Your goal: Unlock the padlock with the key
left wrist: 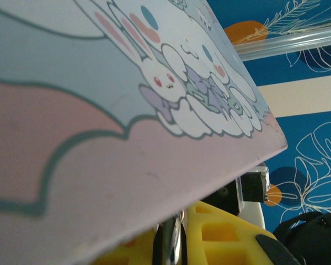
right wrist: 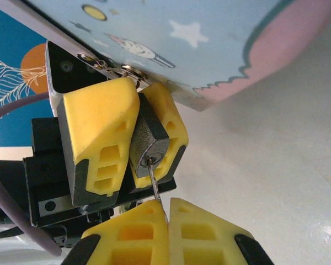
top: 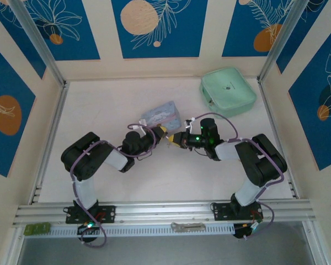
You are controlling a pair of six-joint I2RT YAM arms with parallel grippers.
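Nearest to me, my right claw (right wrist: 166, 207) is clenched on the key (right wrist: 156, 187), with just a thin sliver of metal showing beyond the pads. Its tip sits at the keyhole in the bottom face of the padlock (right wrist: 146, 141) (how deep it has gone I cannot tell). The grip looks like the weak point. If I twist with so little key pinched, I think it could turn between my pads and not in the lock, or bend if I push off-axis, since it looks slightly angled to the keyhole. Beyond that, my left claw (top: 163, 132) is clamped around the padlock body, holding it just under the edge of the tin box (right wrist: 220, 38). The thin shackle runs up toward the fitting at that edge. A hard turn could make the small body swivel in that grip, and the twist would then go into the shackle, not the lock. The tin box is tipped up off the table (right wrist: 276, 154), so any slip could drop it or jolt the key out. The green pouch (top: 228, 91) lies well apart, out of harm.
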